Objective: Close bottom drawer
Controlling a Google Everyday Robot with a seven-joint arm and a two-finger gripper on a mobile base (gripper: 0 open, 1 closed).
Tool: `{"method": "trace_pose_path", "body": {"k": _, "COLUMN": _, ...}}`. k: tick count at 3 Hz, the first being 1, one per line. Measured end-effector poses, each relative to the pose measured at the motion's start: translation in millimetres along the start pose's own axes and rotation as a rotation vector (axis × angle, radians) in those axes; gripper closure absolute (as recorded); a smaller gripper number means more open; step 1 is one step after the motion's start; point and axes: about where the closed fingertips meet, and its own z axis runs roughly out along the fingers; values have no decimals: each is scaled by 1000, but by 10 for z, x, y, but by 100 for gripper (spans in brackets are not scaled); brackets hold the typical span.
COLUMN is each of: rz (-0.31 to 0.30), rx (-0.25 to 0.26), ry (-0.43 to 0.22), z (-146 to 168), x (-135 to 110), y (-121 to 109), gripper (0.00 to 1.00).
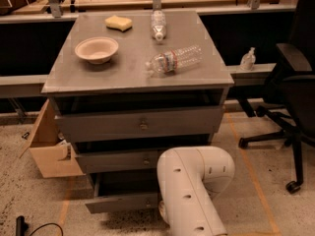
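Note:
The bottom drawer (123, 201) is the lowest, narrowest grey drawer of the cabinet (133, 77). It stands pulled out a little, with a dark gap above its thin front. My white arm (194, 191) bends down in front of the drawer's right end and covers it. My gripper is hidden behind and below the arm, close to the drawer front. The middle drawer (118, 160) and the top drawer (142, 124) also stand out slightly.
On the cabinet top are a beige bowl (96, 49), a yellow sponge (118, 22) and two plastic bottles (173, 60). An open cardboard box (49, 146) stands at the left. A black office chair (290, 97) stands at the right. A black cable (22, 226) lies on the floor.

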Motion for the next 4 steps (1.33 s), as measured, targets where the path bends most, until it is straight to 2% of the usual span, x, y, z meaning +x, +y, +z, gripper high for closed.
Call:
{"method": "trace_pose_path", "body": {"k": 1, "rz": 0, "rx": 0, "ry": 0, "z": 0, "x": 0, "y": 0, "gripper": 100}}
{"method": "trace_pose_path", "body": {"k": 4, "rz": -32, "rx": 50, "ry": -3, "z": 104, "x": 56, "y": -154, "gripper": 100}}
